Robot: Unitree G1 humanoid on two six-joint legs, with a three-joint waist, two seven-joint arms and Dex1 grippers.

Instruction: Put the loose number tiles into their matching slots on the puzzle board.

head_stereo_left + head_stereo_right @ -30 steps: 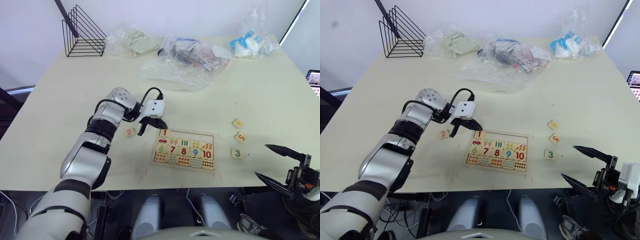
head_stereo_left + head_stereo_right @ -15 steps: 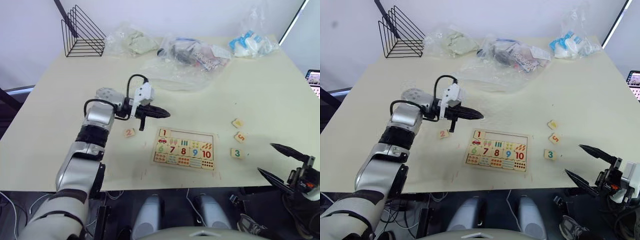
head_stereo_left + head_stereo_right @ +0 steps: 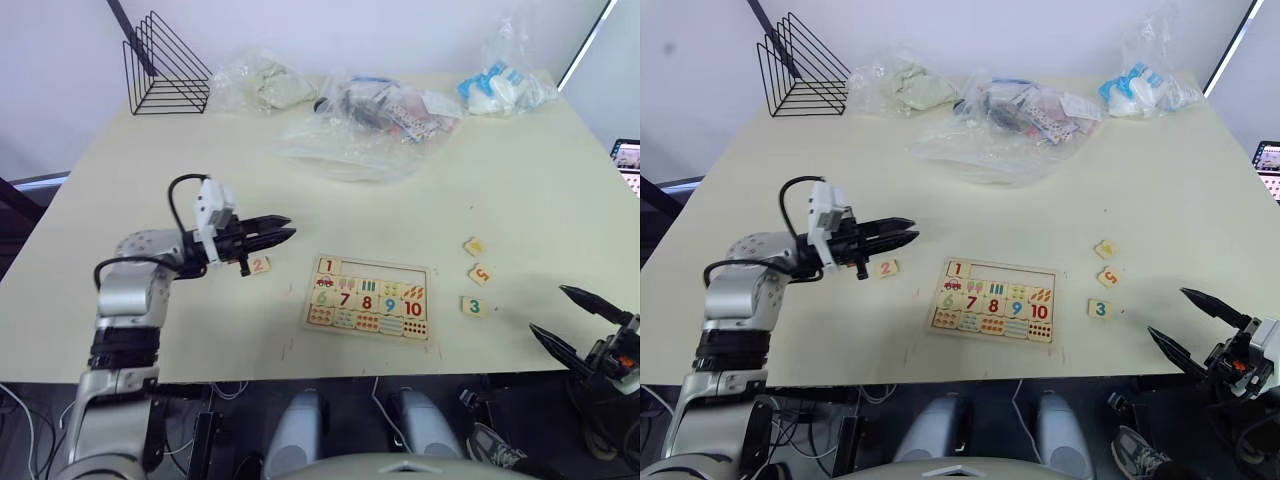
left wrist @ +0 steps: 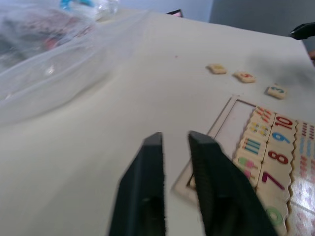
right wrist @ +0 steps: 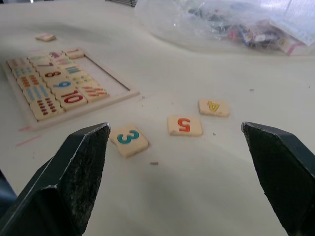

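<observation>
The tabletop (image 3: 520,170) carries all task items. Along its far edge lie clear plastic bags (image 3: 370,120) whose contents cannot be identified, and a black wire rack (image 3: 165,65) stands at the far left corner.

The puzzle board (image 3: 368,298) lies flat near the front edge, slightly right of centre. Its lower two rows are filled: digits 6 to 10, then dot-count tiles. In the top row the tile 1 (image 3: 328,266) sits in the leftmost slot; the other top-row slots (image 3: 390,271) appear as bare pale wood. The left wrist view cuts off the near part of the board behind the fingers.

The left gripper (image 3: 268,231) hovers over the tabletop left of the board, its fingers (image 4: 147,191) nearly together with a narrow gap, gripping nothing. The right gripper (image 3: 1200,325) is at the front right edge, off the tabletop, its fingers (image 5: 81,162) spread wide and empty.

Tile 2 (image 3: 259,265) lies just left of the board, below the left fingers. Tiles 4 (image 5: 213,106), 5 (image 5: 184,125) and 3 (image 5: 128,139) lie in a loose column right of the board, apart from one another. The right wrist view resolves these digits clearly; in the eye views the 4 is hard to read.
</observation>
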